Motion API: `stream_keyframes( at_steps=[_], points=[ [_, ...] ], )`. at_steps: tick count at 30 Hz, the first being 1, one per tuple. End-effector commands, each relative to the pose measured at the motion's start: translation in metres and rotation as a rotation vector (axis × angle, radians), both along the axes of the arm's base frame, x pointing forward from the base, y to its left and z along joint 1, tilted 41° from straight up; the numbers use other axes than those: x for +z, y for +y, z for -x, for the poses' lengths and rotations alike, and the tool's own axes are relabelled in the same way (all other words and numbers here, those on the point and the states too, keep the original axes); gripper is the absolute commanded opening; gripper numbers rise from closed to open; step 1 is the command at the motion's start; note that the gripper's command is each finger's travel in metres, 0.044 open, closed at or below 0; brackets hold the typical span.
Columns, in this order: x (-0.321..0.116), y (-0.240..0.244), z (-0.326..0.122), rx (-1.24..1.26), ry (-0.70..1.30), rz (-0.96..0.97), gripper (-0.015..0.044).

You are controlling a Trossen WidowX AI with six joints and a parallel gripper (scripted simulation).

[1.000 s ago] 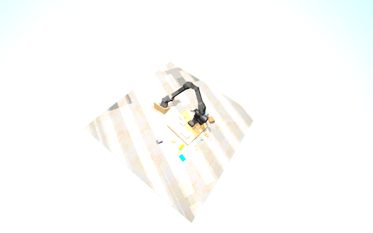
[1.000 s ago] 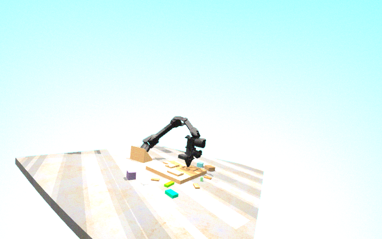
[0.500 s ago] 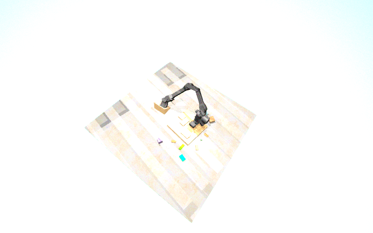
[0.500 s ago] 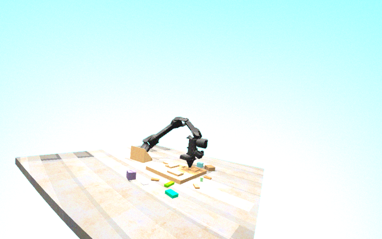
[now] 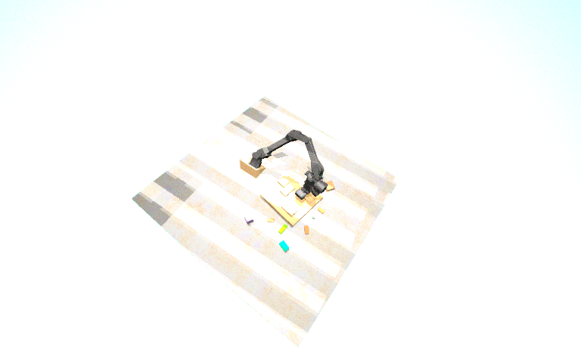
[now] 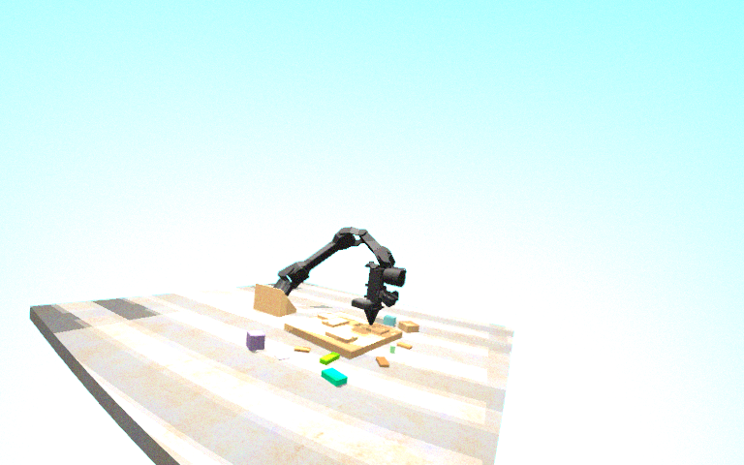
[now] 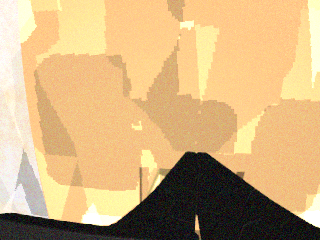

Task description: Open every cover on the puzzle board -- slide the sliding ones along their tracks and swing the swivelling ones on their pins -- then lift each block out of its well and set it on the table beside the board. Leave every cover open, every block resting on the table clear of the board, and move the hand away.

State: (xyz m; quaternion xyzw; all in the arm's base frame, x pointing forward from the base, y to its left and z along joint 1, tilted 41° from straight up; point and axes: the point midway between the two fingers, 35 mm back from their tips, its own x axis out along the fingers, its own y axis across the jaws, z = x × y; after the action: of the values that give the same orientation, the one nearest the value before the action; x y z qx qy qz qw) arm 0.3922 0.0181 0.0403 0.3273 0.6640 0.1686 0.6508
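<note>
The wooden puzzle board [image 5: 280,214] [image 6: 318,339] lies flat on the table. One pale cover plate [image 5: 289,209] [image 6: 341,334] is near its front corner; another plate [image 5: 287,189] [image 6: 335,322] is towards the arm base. My gripper [image 6: 371,323] [image 7: 194,162] is shut and empty, pointing down just above or at the board's far right part, beside a tan plate [image 6: 377,329]. Contact is unclear. In the wrist view the fingertips hide part of a well edge. A lime block [image 5: 283,228] [image 6: 329,358] and a teal block [image 5: 284,246] [image 6: 333,376] lie off the board. Whether each cover is open is unclear.
A purple block [image 5: 249,221] [image 6: 255,341], an orange-brown piece [image 5: 306,229] [image 6: 382,361] and a small green piece [image 5: 313,217] [image 6: 391,349] stand around the board. A light-blue block [image 6: 389,320] and a brown box [image 5: 330,186] [image 6: 408,326] are beyond it. A wooden wedge [image 5: 250,168] [image 6: 271,300] is by the arm base.
</note>
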Motion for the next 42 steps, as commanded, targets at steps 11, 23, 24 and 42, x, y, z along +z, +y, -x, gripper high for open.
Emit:
stream_keyframes(
  at_steps=[11,23,24,42],
  points=[
    [0.014,-0.014,-0.003,0.0,-0.004,0.004,0.0],
    [0.026,-0.025,-0.003,0.001,-0.004,0.004,0.0],
    [0.027,-0.026,-0.003,0.001,-0.004,0.004,0.0],
    [0.01,-0.06,0.079,0.539,-0.46,0.061,0.0]
  ],
)
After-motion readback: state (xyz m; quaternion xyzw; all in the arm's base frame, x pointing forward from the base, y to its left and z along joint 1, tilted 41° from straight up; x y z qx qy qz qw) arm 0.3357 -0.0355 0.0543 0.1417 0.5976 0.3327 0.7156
